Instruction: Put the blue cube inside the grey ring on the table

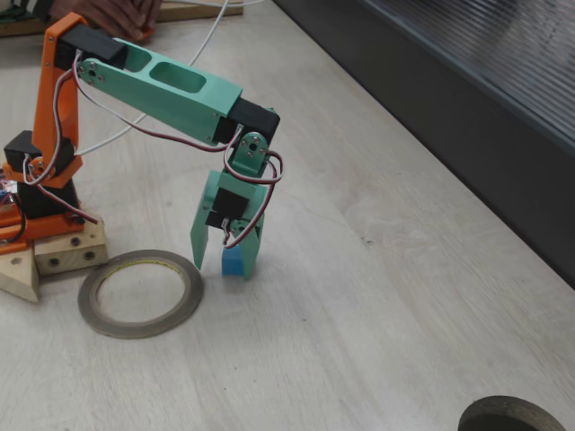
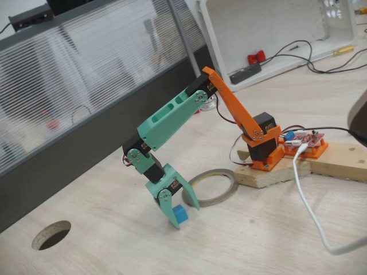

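one blue cube (image 1: pixel 235 261) sits on the pale counter (image 1: pixel 377 296), just outside the grey ring (image 1: pixel 140 294) and to the ring's right in a fixed view; in the other fixed view the cube (image 2: pixel 180 214) lies nearer the camera than the ring (image 2: pixel 211 187). the cube is apart from the ring, not inside its opening. the green pincer (image 1: pixel 225 255) points down with its jaws spread around the cube, one finger (image 1: pixel 199 235) on the ring's side and the other at the cube's far side; whether the fingers press the cube i cannot tell. past the ring, the arm's orange base (image 2: pixel 261 150) stands on a wooden block (image 2: pixel 321 163). a white cable (image 2: pixel 312 215) trails over the counter from that block. far from the ring, a round hole is cut through the counter.
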